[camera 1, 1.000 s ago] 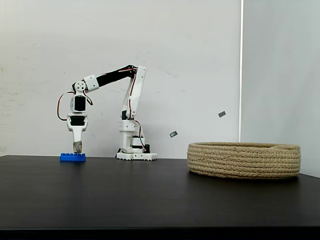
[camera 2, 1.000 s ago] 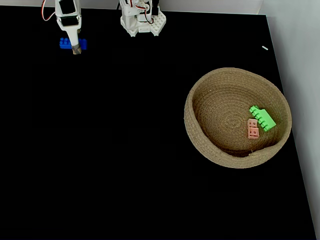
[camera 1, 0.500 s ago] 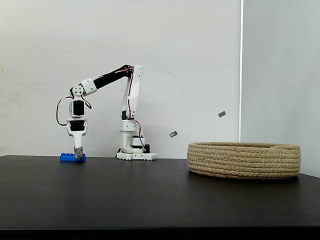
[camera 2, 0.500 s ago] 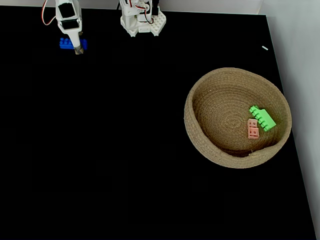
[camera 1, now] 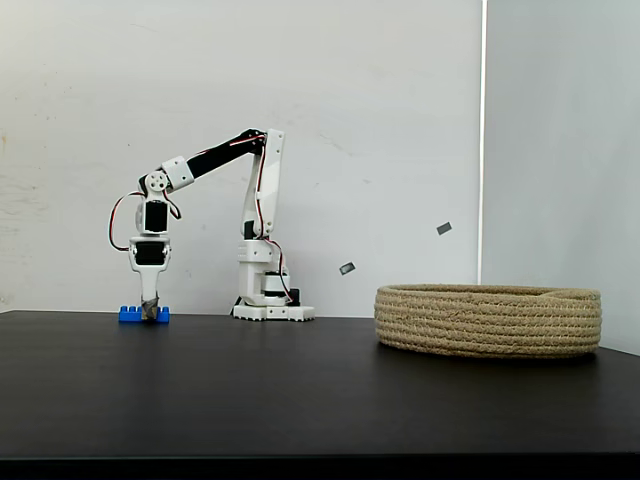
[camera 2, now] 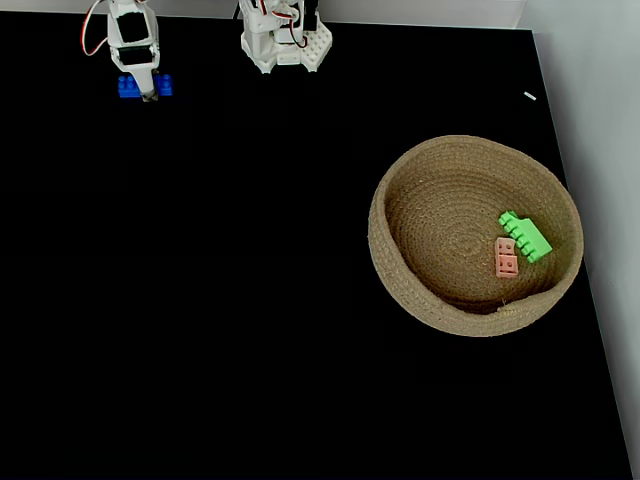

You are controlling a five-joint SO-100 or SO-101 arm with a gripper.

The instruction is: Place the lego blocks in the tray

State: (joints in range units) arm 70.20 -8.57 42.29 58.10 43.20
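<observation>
Blue brick point(camera 2: 144, 86) near table's far edge; tool point(camera 2: 149, 95) down on it, grip unclear.

a black table point(camera 2: 250, 300) carries the tray point(camera 2: 400, 270), the arm's white base point(camera 2: 285, 45) and, far left of the tray, a blue brick point(camera 2: 125, 86).

My gripper point(camera 1: 150, 312) covers the middle of the blue brick point(camera 1: 128, 315), its jaw state too small to tell, while the tray point(camera 1: 488, 320) wall hides its contents from the side fixed view.
</observation>
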